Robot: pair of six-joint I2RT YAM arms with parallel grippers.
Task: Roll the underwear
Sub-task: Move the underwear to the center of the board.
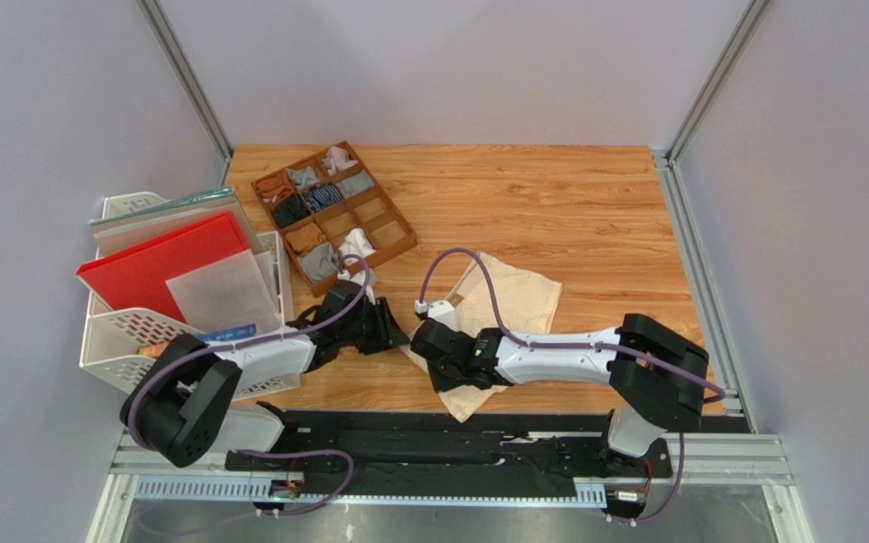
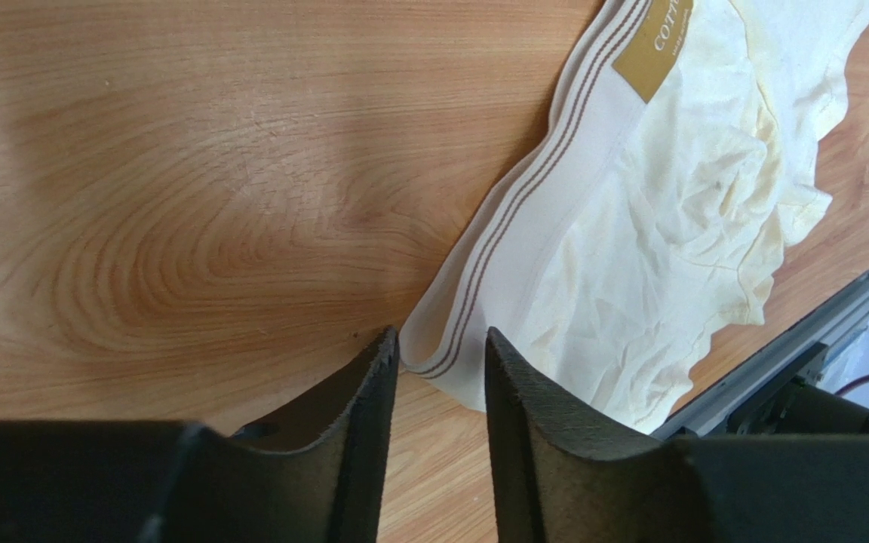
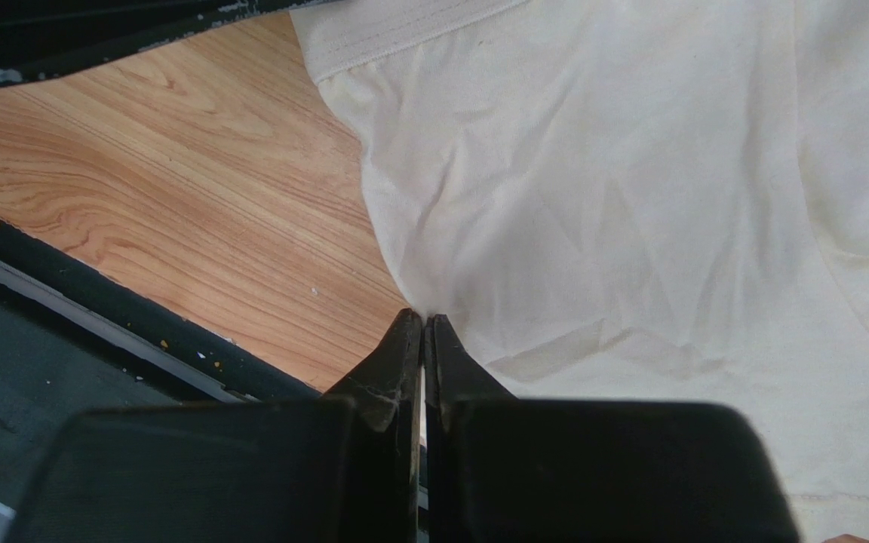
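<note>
1. Two pairs show in the top view. The cream underwear [image 1: 518,296] is spread flat near the centre of the tabletop [image 1: 586,204]. The white underwear [image 1: 356,247] is bunched inside a compartment of the organizer [image 1: 399,226], further left. The left arm [image 1: 280,351] and right arm [image 1: 564,353] both crowd the cream pair's near-left corner, heads almost touching. Risk: a bump or cable snag if either swings sideways before the other clears.
2. Left wrist view: the left tool [image 2: 439,339] is part-open with nothing clamped. The corner of the striped waistband [image 2: 518,215] lies flat on the wood, right at the gap. Risk: the fingers [image 2: 360,396] catch only the thin band edge or scrape the wood, so the corner slips out on the lift. A shallow bite likely starts a crooked roll. The tan label [image 2: 652,45] end of the band is held by nothing and could skew.
3. Right wrist view: the right tool [image 3: 422,328] is fully closed, tips at the cloth edge beside bare wood. Cannot tell if any fabric is pinched or only pressed. Risk: if it only pins, a tug from the left drags the cloth out from under it and bunches the creased panel. The black rail [image 3: 88,306] at the near tabletop edge is close, so cloth pushed that way could hang over it.
</note>
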